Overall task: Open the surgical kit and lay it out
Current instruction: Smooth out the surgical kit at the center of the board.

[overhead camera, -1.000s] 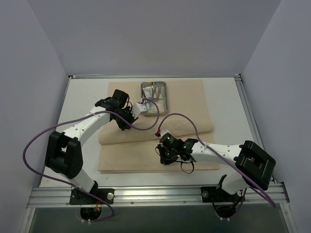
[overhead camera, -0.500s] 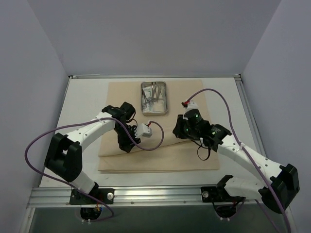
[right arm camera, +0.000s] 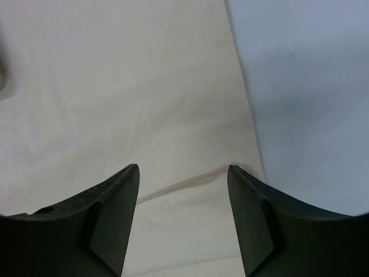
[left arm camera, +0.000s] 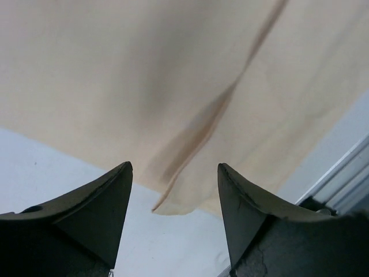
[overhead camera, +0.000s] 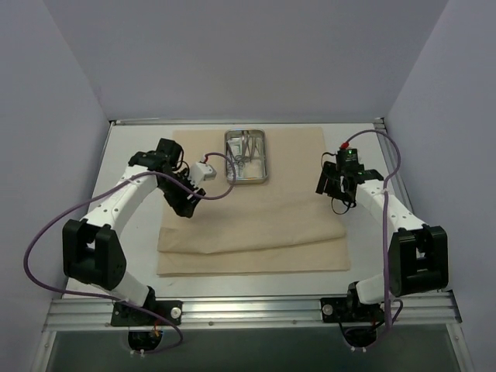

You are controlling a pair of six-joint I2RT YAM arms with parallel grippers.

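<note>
Beige cloth wrap (overhead camera: 256, 225) lies spread on white table (overhead camera: 132, 209), near part folded in layers. Steel tray (overhead camera: 266, 155) sits on far middle of cloth, metal instruments (overhead camera: 245, 151) inside. Left gripper (left arm camera: 174, 170) spread wide, holds nothing, above fold at left edge of cloth. Right gripper (right arm camera: 183, 170) also spread, holds nothing, above right edge of cloth, near fold line
</note>
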